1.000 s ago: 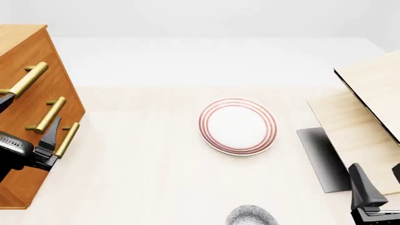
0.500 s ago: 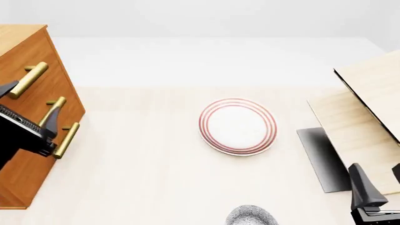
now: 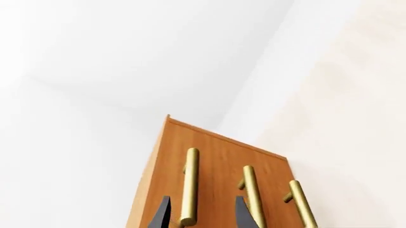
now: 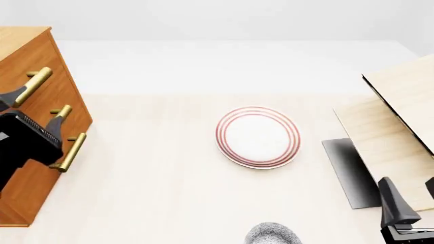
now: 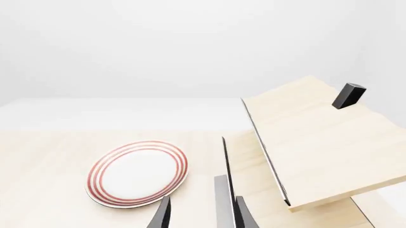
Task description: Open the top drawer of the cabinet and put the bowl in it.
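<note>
At the far left, the left end effector (image 4: pixel 30 107) is hovering spread before the cabinet (image 4: pixel 30 168), fingers straddling the top drawer (image 3: pixel 174 156) handle (image 3: pixel 189 185); next it needs closing and pulling. The bowl (image 4: pixel 273 235) is sitting on the surface's near edge. The right end effector (image 5: pixel 201 213) is idling, spread. No writing is showing.

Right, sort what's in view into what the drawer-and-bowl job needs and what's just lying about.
Needed for the job:
- cabinet
- top drawer, by its brass handle
- bowl, at the near table edge
- left gripper, open, lined up on that handle

Just lying about:
- red-ringed plate
- pale wooden structure
</note>
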